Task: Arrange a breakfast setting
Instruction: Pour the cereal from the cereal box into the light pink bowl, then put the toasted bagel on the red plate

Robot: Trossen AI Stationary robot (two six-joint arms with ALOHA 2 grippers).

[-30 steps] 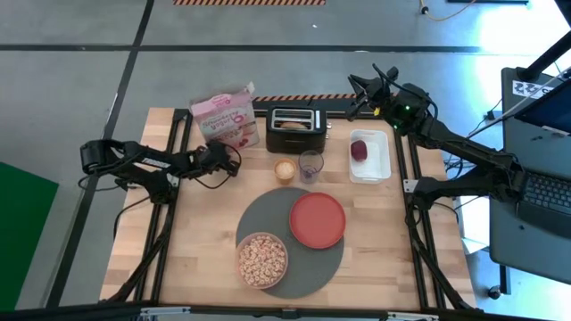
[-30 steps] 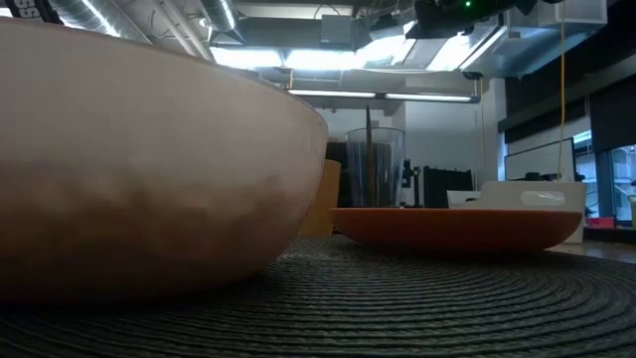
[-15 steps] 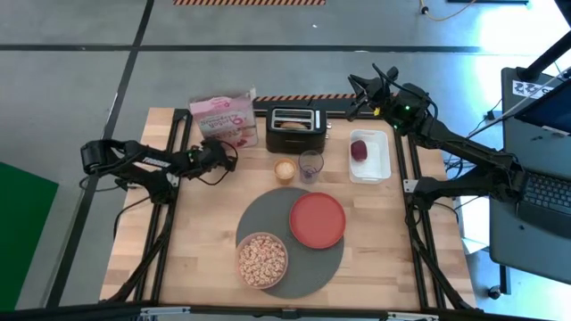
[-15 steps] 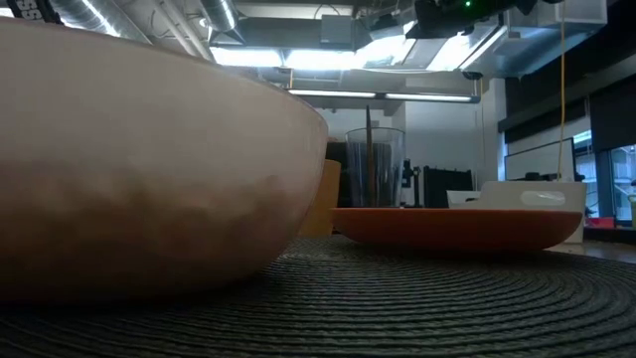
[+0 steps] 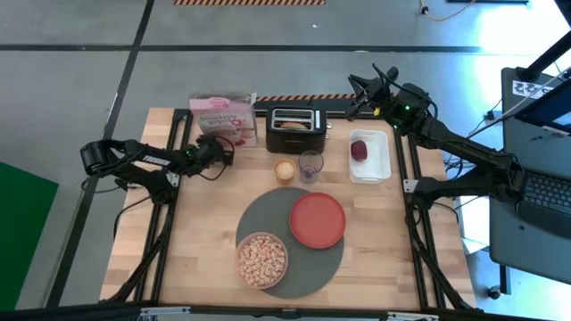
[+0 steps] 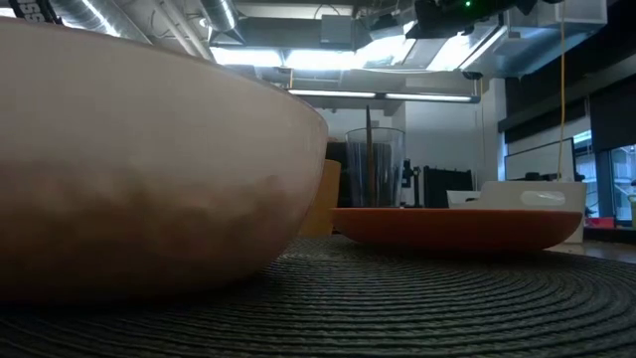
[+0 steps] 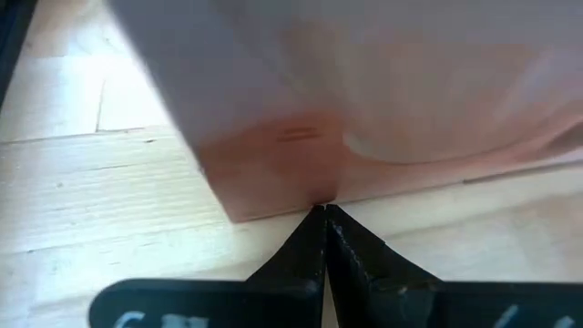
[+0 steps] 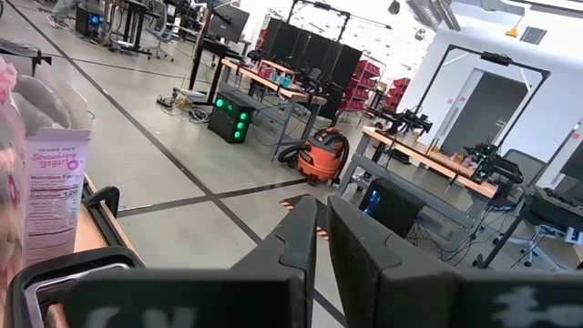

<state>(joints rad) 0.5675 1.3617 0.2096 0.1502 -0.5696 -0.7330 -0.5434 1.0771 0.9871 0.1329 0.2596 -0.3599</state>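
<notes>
A pink cereal box (image 5: 223, 118) stands at the table's far left. My left gripper (image 5: 220, 150) is shut just on its near side, low over the table; it also shows in the left wrist view (image 7: 323, 214). The dark-grey mat (image 5: 308, 267) carries the red plate (image 5: 317, 220) and the pale bowl (image 5: 261, 260) of tan cereal. A dark-red fruit (image 5: 359, 150) lies in a white tray (image 5: 379, 160). A bagel half (image 5: 290, 125) sits in the toaster (image 5: 294, 119). A thin spoon (image 6: 369, 149) stands in a glass (image 5: 310, 165). My right gripper (image 5: 357, 89) is shut, raised beyond the far edge. My left gripper has its shut fingertips (image 7: 314, 228) against the bottom edge (image 7: 301, 196) of the box's near face. The fingers slant down, low over the wood. The box stands with its bottom on the table.
A small cup (image 5: 284, 169) with tan contents stands beside the glass, near the mat's far edge. The toaster stands right of the box. Bare wood lies at the table's left (image 5: 201, 232) and near right (image 5: 384, 259).
My left gripper has gone toward the table's far edge and a little left, staying shut. The pink box, slanted before, has turned about and slid toward the far edge; it now stands square to that edge.
</notes>
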